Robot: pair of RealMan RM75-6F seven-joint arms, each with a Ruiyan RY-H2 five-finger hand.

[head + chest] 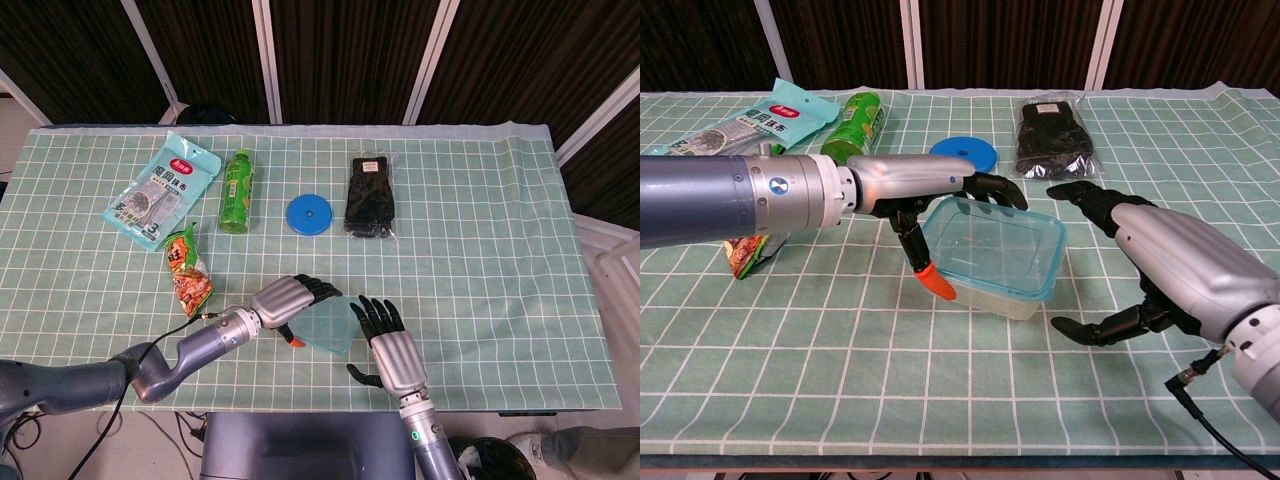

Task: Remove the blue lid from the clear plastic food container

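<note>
Between the 2 hands, near the front edge of the counter (480,300), sits the clear plastic food container (995,258), a shallow rectangular tub with a blue-tinted rim and see-through walls. The left hand (925,185) grasps it at its near-left corner: dark fingers (995,187) drape over the far rim while the orange-tipped thumb (935,282) presses the outer wall, so the tub is pinched between them. The right hand (1170,265) hangs just beside the tub's right end, released and holding nothing, its fingers spread above and its thumb low, not touching the plastic as far as the chest view shows.

The tub looks closed at the top, with a see-through blue lid on it. A blue disc (309,214) lies flat on the counter well beyond the left hand, between a green bottle (236,190) and a black packet (370,196). This round disc is not the rectangular tub's lid.

As a judgement, the container is light, thin-walled and empty, so it will slide or tip under a sideways push and its walls will flex if squeezed hard. The smooth plastic is likely slippery against hard fingertips. The stiffest place to hold is the rolled rim at a corner, where the left hand already has it; the right hand would best take the opposite short rim, with a gentle pinch rather than a clench
</note>
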